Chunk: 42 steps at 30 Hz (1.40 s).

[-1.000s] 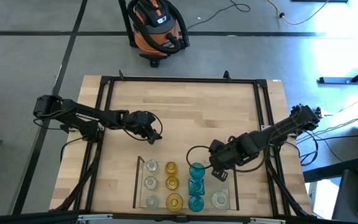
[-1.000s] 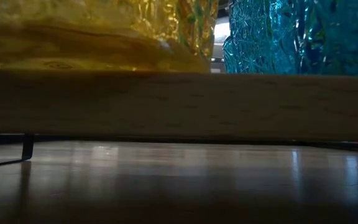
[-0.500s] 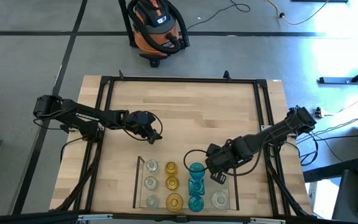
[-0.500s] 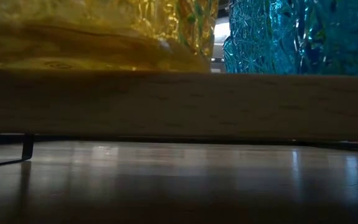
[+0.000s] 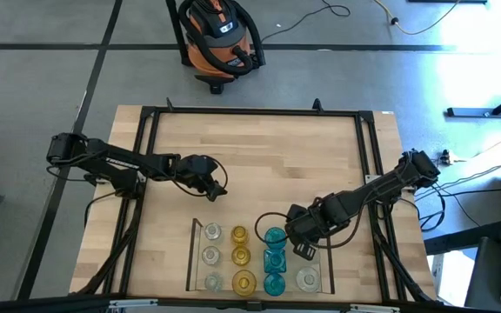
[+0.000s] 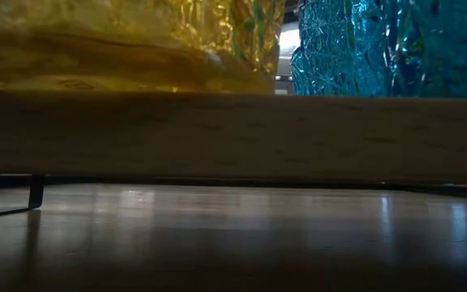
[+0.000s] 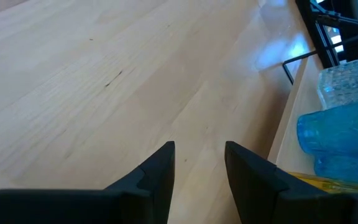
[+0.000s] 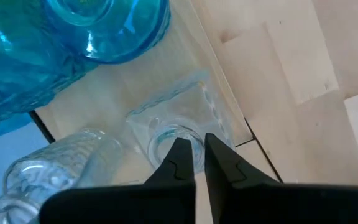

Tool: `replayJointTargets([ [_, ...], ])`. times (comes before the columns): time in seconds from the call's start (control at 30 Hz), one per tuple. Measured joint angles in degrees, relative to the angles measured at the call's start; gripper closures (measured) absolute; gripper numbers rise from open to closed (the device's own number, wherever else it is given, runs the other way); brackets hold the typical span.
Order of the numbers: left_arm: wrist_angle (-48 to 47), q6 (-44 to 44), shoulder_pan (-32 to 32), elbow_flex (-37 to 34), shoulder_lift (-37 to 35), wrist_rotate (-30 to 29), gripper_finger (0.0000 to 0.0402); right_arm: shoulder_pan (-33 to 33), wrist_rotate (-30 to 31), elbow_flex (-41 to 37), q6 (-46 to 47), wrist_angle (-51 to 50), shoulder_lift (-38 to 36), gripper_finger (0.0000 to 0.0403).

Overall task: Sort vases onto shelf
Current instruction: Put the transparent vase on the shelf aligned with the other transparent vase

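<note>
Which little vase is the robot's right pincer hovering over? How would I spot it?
Find the railed shelf at the table's near edge, then its rightmost column. The squarish clear vase sits under the right pincer, which hovers over its mouth. Its neighbours are teal vases and a round clear one.

Vases (image 5: 240,257) stand in columns on the shelf (image 5: 193,261) at the table's (image 5: 259,165) near edge.

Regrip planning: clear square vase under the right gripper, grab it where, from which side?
Take the clear square vase by its neck rim, from straight above: it stands upright, mouth up, while the blue vase and a round clear vase crowd its sides. The right gripper hangs right over that mouth.
</note>
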Motion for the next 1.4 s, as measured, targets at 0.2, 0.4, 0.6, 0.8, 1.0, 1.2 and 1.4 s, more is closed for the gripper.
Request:
replayJointTargets([
  [0.2, 0.33, -0.05, 0.0, 0.0, 0.02, 0.04, 0.0269, 0.0, -0.46, -0.02, -1.12, 0.13, 1.5, 0.0403],
  [0.4, 0.44, -0.04, 0.0, 0.02, 0.02, 0.09, 0.0269, 0.0, -0.5, -0.02, -1.23, -0.45, 1.68, 0.0402],
  [0.6, 0.62, -0.02, 0.0, 0.02, 0.02, 0.11, 0.0269, -0.02, -0.48, -0.02, -1.23, 0.06, 1.68, 0.0402],
  [0.8, 0.62, -0.02, -0.02, 0.02, 0.02, 0.15, 0.0269, -0.02, -1.47, -0.02, -1.23, 0.09, 1.68, 0.0397],
  [1.0, 0.6, -0.02, -0.01, 0.02, 0.02, 0.22, 0.0269, -0.01, -1.45, -0.02, -1.14, -0.13, 1.68, 0.0353],
  [1.2, 0.58, -0.04, -0.02, 0.02, 0.02, 0.22, 0.0269, -0.02, -0.39, -0.02, 0.32, -0.07, 1.66, 0.0316],
  [1.4, 0.58, -0.04, -0.02, 0.02, 0.02, 0.59, 0.0269, 0.0, -0.47, 0.14, 0.65, -0.22, 1.12, 0.0311],
])
